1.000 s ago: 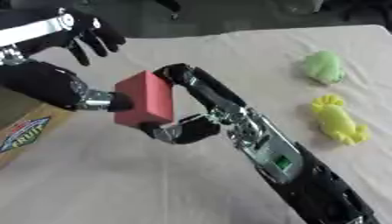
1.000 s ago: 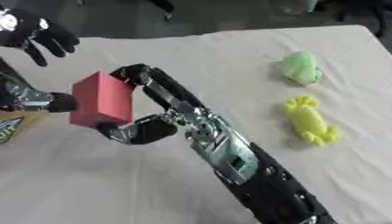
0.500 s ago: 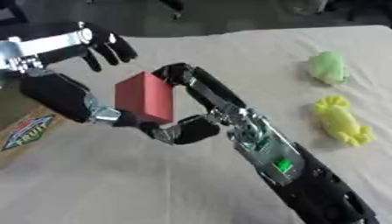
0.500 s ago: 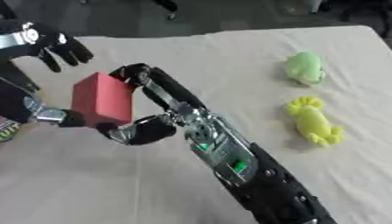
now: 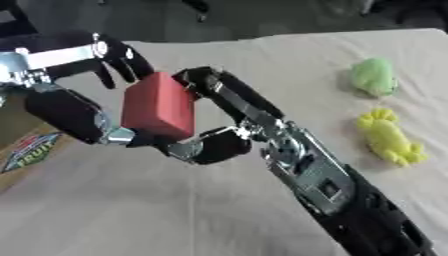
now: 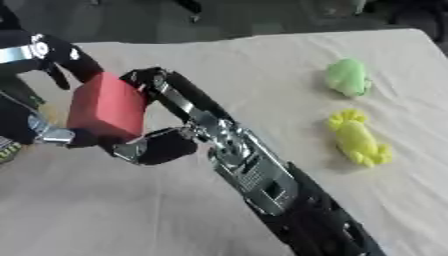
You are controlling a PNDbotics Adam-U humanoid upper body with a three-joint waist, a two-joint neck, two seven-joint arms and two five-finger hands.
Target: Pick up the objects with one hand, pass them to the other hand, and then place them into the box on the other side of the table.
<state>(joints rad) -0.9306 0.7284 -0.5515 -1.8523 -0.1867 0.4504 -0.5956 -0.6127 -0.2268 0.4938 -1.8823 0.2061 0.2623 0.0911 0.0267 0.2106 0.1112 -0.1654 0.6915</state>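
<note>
A red block [image 5: 159, 106] is held above the table, left of centre. My right hand [image 5: 262, 127] is shut on it, fingers curled over its upper right edge and thumb under its lower right corner. My left hand [image 5: 66, 117] comes in from the left and is open around the block. Its straight fingers [image 5: 118, 55] reach to the block's top left corner, and its thumb tip touches the lower left side. A cardboard box [image 5: 26, 150] with a printed label lies at the left edge, partly hidden behind the left arm.
A green soft toy [image 5: 374, 75] and a yellow soft toy [image 5: 389, 140] lie on the beige tablecloth [image 5: 131, 210] at the right. My right forearm [image 5: 332, 190] crosses the lower right of the view. The table's far edge runs along the top.
My left hand's fingers have come down and rightward to the block's top corner. The block, still in my right hand, sits slightly higher and closer to the left hand.
</note>
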